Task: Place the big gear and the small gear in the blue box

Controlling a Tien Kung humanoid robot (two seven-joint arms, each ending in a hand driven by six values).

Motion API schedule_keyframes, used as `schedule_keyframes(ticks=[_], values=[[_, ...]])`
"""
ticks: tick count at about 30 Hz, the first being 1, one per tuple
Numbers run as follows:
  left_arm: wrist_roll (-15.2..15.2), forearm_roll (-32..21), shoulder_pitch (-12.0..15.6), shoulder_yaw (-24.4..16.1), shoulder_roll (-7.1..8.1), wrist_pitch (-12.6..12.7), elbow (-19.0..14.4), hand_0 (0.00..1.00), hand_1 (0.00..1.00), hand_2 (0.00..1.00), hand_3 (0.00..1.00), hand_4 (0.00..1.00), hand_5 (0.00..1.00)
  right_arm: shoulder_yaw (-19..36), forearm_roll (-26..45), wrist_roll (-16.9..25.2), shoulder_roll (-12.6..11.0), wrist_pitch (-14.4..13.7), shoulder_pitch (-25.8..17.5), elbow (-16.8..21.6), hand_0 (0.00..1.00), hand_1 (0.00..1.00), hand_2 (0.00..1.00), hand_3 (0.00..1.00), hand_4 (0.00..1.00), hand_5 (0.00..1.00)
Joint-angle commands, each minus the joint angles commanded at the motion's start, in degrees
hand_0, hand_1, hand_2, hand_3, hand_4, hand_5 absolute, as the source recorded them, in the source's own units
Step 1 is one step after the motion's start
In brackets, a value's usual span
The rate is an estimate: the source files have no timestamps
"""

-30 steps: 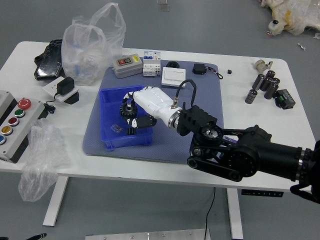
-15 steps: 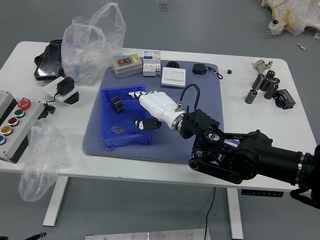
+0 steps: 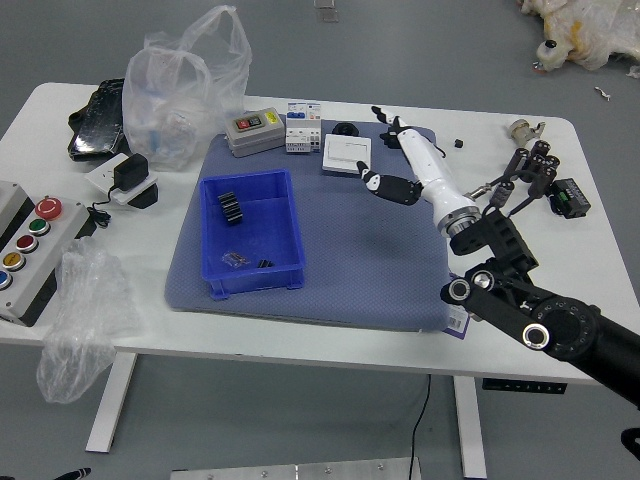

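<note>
Blue box (image 3: 255, 281) at left holds the big gear (image 3: 230, 207), probably the small gear (image 3: 265, 264); lift the spread, empty right hand (image 3: 430, 175) clear (mind the white case (image 3: 347, 154)). Left hand (image 3: 75, 474), near left: unreadable.

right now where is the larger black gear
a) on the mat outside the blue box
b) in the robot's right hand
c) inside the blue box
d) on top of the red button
c: the larger black gear lies inside the blue box, near its left wall, and the right hand is away from the box, holding nothing.
</note>
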Motion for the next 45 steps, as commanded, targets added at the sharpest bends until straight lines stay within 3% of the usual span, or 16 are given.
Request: schedule_keyframes(ticks=[1, 2, 6, 7, 12, 13, 18, 19, 24, 25, 29, 30, 31, 42, 43, 45], values=[[0.0, 0.1, 0.1, -0.1, -0.05, 0.0, 0.0, 0.715, 0.622, 0.628, 0.730, 0.826, 0.626, 1.8, 0.9, 1.2, -0.2, 0.0, -1.1, -0.1, 0.901, 0.859, 0.879, 0.883, 0.692, 0.270], [0.0, 0.0, 0.1, 0.0, -0.15, 0.0, 0.0, 0.715, 0.622, 0.629, 0.730, 0.824, 0.625, 3.9, 2.0, 2.7, -0.4, 0.1, -2.7, -0.1, 0.914, 0.867, 0.895, 0.891, 0.734, 0.349], [-0.5, -0.9, 0.2, 0.9, -0.44, 0.0, 0.1, 0.715, 0.622, 0.629, 0.730, 0.824, 0.625, 11.3, 6.1, 8.4, -0.7, 1.6, -7.8, 0.0, 0.914, 0.867, 0.895, 0.891, 0.734, 0.349], [-0.6, -0.9, 0.2, 0.9, -0.45, 0.0, 0.1, 0.715, 0.622, 0.629, 0.729, 0.825, 0.625, 12.6, 7.2, 9.7, -0.6, 2.6, -8.8, -0.1, 0.940, 0.890, 0.909, 0.903, 0.998, 0.711], [-0.7, -0.8, -0.1, 0.9, -0.36, 0.0, 0.2, 0.715, 0.622, 0.629, 0.729, 0.825, 0.625, 18.7, 14.0, 16.8, -0.1, 7.7, -11.9, -0.5, 0.940, 0.890, 0.909, 0.903, 0.998, 0.711], [-0.8, -0.8, -0.3, 0.9, -0.36, 0.0, 0.2, 0.714, 0.625, 0.629, 0.730, 0.826, 0.626, 20.2, 15.7, 18.7, 0.0, 8.8, -12.4, -0.3, 0.970, 0.897, 0.919, 0.913, 0.998, 0.859], [-1.0, -0.7, -0.5, 0.9, -0.56, 0.0, 0.3, 0.714, 0.625, 0.629, 0.730, 0.826, 0.626, 22.9, 21.6, 24.3, -0.3, 11.3, -15.2, 1.9, 0.970, 0.897, 0.919, 0.913, 0.998, 0.859], [-1.1, -0.8, -0.6, 0.9, -0.61, 0.0, 0.3, 0.713, 0.647, 0.634, 0.728, 0.825, 0.624, 23.3, 23.0, 25.1, -0.4, 11.7, -16.2, 2.7, 0.934, 0.854, 0.879, 0.881, 0.998, 0.998], [-1.2, -0.9, -0.4, 1.0, -0.70, 0.0, 0.3, 0.713, 0.647, 0.634, 0.728, 0.825, 0.624, 24.6, 27.8, 27.2, -0.8, 13.2, -20.7, 5.7, 0.934, 0.854, 0.879, 0.881, 0.998, 0.998], [-1.2, -0.9, -0.3, 1.0, -0.70, 0.0, 0.3, 0.713, 0.639, 0.632, 0.729, 0.824, 0.624, 24.8, 28.6, 27.6, -0.8, 13.3, -21.5, 6.0, 0.844, 0.724, 0.753, 0.817, 0.998, 0.998], [-1.4, -1.1, -0.1, 1.1, -0.58, 0.1, 0.4, 0.713, 0.639, 0.632, 0.729, 0.824, 0.624, 25.4, 30.9, 28.7, -0.6, 13.9, -23.0, 6.4, 0.844, 0.724, 0.753, 0.817, 0.998, 0.998], [-1.4, -1.1, -0.1, 1.0, -0.55, 0.1, 0.4, 0.713, 0.639, 0.632, 0.729, 0.824, 0.624, 25.5, 31.3, 28.8, -0.6, 14.0, -23.2, 6.4, 0.844, 0.724, 0.753, 0.817, 0.998, 0.998], [-1.4, -1.0, -0.1, 1.0, -0.53, 0.1, 0.4, 0.711, 0.637, 0.630, 0.728, 0.820, 0.633, 25.6, 31.6, 28.9, -0.5, 14.0, -23.3, 6.5, 0.811, 0.653, 0.715, 0.795, 0.998, 0.998], [-1.5, -0.7, 0.0, 0.7, -0.09, 0.2, 0.4, 0.711, 0.636, 0.629, 0.728, 0.820, 0.637, 24.7, 34.9, 29.1, -0.2, 14.6, -22.6, 7.2, 0.807, 0.603, 0.655, 0.767, 0.998, 0.998], [-1.3, -0.5, 0.0, 0.5, 0.00, 0.2, 0.4, 0.709, 0.639, 0.629, 0.727, 0.819, 0.638, 24.4, 35.2, 29.0, -0.1, 14.6, -22.4, 7.2, 0.801, 0.573, 0.595, 0.705, 0.998, 0.998], [-1.2, -0.2, 0.0, 0.3, 0.14, 0.2, 0.4, 0.709, 0.639, 0.629, 0.727, 0.819, 0.638, 24.1, 35.6, 28.9, -0.1, 14.6, -22.2, 7.2, 0.801, 0.573, 0.595, 0.705, 0.998, 0.998]])
